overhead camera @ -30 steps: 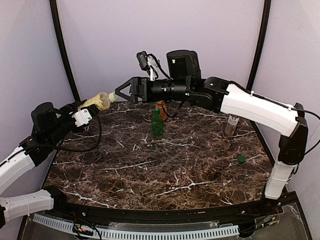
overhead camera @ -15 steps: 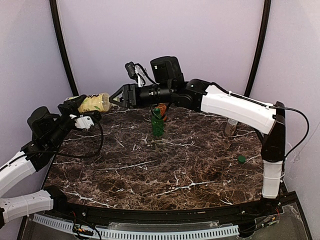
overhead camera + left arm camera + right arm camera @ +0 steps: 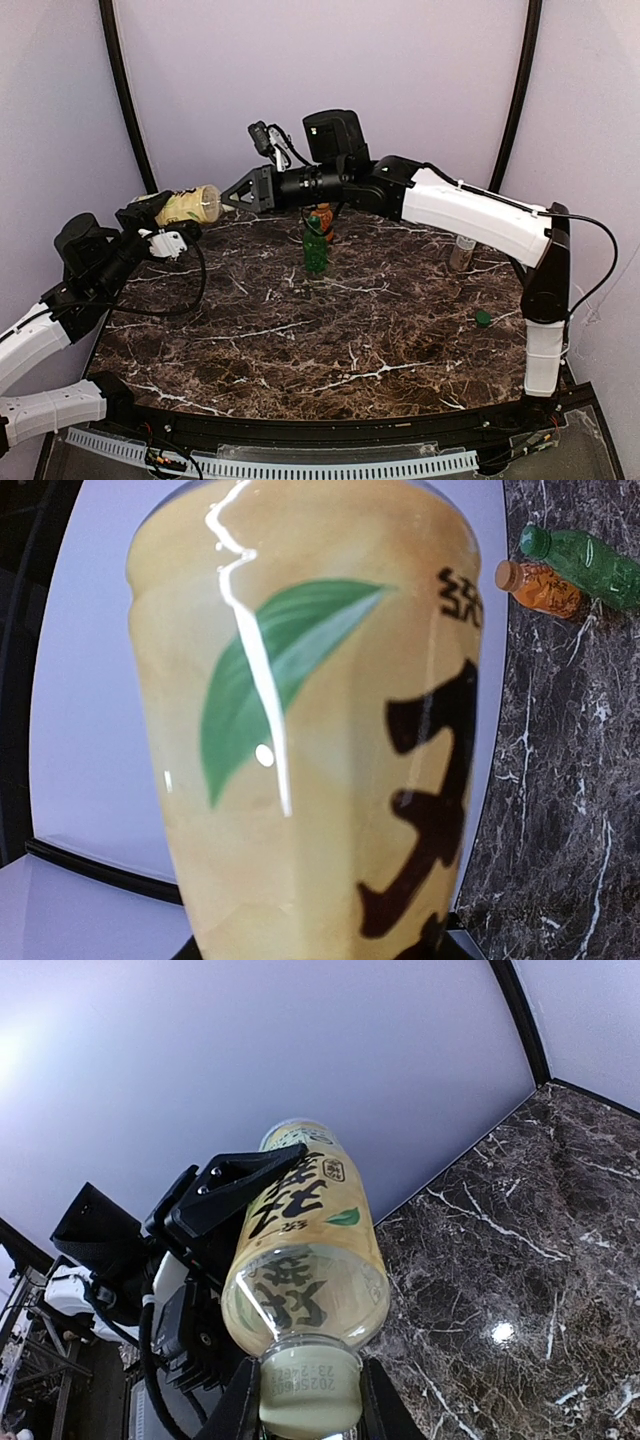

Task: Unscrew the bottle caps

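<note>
The tall yellow bottle (image 3: 190,205) with black characters hangs nearly level above the table's far left, and my left gripper (image 3: 150,212) is shut around its body. Up close, this bottle (image 3: 300,730) fills the left wrist view and hides the fingers. My right gripper (image 3: 310,1405) is shut on its pale cap (image 3: 308,1385), one finger on each side. The green bottle (image 3: 315,245) stands upright at the middle back with the orange bottle (image 3: 324,218) just behind it. The clear bottle (image 3: 462,250) stands at the right.
A loose green cap (image 3: 483,318) lies on the marble table (image 3: 330,340) towards the right. Black frame posts (image 3: 125,100) and purple walls close in the back and sides. The right arm (image 3: 460,205) stretches across above the green and orange bottles.
The right arm reached left to the yellow bottle and its jaws closed on the cap. The left arm lifted the bottle slightly and turned it more level.
</note>
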`<state>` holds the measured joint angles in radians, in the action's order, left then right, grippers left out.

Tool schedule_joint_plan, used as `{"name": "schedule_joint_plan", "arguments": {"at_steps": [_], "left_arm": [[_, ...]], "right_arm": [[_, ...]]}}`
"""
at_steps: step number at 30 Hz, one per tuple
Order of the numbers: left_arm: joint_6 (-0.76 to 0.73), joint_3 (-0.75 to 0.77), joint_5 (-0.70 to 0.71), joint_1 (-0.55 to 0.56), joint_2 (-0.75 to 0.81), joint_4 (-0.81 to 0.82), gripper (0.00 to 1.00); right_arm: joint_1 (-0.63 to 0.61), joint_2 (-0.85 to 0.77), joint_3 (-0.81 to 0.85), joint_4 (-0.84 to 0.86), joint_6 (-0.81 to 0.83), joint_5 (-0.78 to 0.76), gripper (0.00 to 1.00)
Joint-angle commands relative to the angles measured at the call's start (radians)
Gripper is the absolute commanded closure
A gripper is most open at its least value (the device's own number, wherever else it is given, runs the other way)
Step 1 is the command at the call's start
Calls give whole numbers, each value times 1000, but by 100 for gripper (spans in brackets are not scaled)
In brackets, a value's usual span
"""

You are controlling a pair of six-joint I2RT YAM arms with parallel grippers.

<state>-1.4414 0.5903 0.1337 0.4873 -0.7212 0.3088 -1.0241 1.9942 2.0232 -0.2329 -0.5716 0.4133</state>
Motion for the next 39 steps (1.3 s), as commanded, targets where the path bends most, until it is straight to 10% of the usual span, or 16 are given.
{"name": "schedule_joint_plan", "arguments": {"at_steps": [1,7,20,39], "left_arm": [[224,103,-93,8,9,-303,77],[510,232,-392,9,-6,-638,81],[546,328,-802,8,-29,-988,82],[716,317,-949,8,-46,-990,83]], "right_arm": [[-24,-4,14,21,145,57,100],[-95,-36,7,-104,522,-86,100],[-223,-126,-122,-264,1209,-95,100],[-309,-164,-244,-268,1744,-450,94]]}}
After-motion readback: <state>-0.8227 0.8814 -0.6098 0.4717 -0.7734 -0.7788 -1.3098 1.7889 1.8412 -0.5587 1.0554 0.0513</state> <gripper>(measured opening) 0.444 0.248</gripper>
